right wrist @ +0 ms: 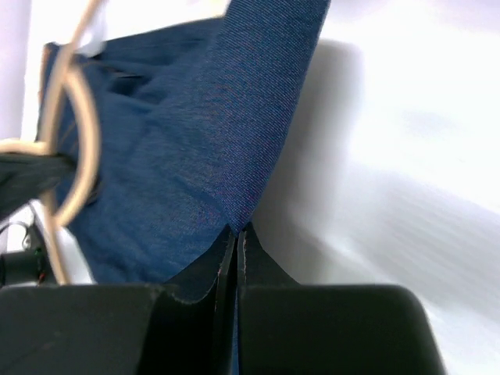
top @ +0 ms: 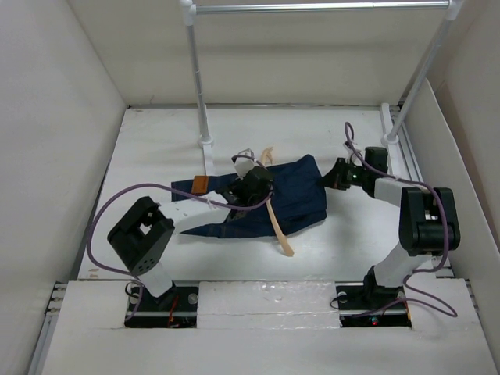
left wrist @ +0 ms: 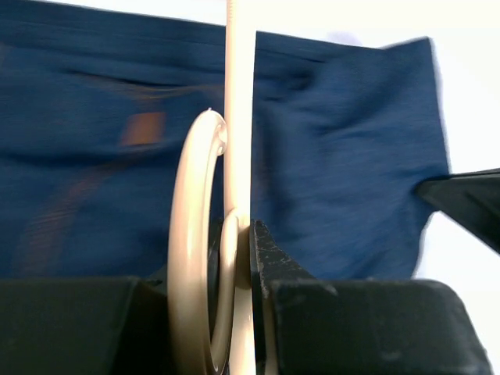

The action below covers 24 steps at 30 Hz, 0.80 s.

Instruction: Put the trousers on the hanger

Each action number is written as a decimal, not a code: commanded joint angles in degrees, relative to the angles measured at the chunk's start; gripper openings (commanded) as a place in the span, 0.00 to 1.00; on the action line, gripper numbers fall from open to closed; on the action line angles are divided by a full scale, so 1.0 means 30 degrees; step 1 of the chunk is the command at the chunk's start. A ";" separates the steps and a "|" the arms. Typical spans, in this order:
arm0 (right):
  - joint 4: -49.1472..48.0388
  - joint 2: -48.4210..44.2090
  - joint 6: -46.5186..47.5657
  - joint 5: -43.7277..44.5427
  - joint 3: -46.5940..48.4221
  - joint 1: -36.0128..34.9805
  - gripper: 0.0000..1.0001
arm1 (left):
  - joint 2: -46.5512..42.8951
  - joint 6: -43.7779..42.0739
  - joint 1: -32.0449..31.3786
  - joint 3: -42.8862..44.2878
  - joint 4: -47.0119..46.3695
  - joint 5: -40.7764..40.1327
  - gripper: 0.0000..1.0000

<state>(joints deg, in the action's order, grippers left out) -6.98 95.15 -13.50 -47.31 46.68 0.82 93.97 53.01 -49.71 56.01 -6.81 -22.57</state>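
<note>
The trousers [top: 301,194] lie spread flat across the middle of the table [top: 351,250], dark blue, with the tan patch [top: 201,184] at their left end and the folded edge towards my right side. The hanger [top: 278,231] lies over them, crossing the cloth from the far side to the near side, one pale end jutting past the near hem onto the bare white surface. My left gripper [top: 254,187] sits on top of the cloth in the middle, its fingers closed tight on the hanger; in the left wrist view the thin beige bar [left wrist: 238,117] runs straight up from between my fingers [left wrist: 269,262], and the curved hook [left wrist: 191,234] loops just beside them. My right gripper [top: 337,173] is at the right-hand edge of the trousers, pinching it, with the blue cloth [right wrist: 234,117] rising out of the closed tips. Behind everything stands the silver rail [top: 312,8] on two white posts.
</note>
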 commanded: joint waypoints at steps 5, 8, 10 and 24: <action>0.1713 -0.1074 0.2418 0.1121 -0.0294 0.2100 0.00 | -0.3227 -0.2317 0.0458 -0.1385 0.2791 -0.1061 0.00; 0.2121 -0.0549 0.2829 0.1150 -0.0003 0.2100 0.00 | -0.3668 -0.2874 0.0458 -0.0888 0.3351 -0.1032 0.00; 0.1948 -0.0430 0.2771 0.1472 -0.0118 0.2274 0.00 | -0.3756 -0.2964 0.0458 -0.0360 0.3967 -0.1324 0.00; 0.3632 -0.0807 0.3179 0.2058 0.0523 0.1194 0.40 | -0.2850 -0.4429 -0.0274 0.6659 0.7036 0.0018 0.00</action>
<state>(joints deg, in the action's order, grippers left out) 1.10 95.11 -6.92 -42.87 46.13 5.41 86.21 43.00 -49.67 67.44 12.32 -22.41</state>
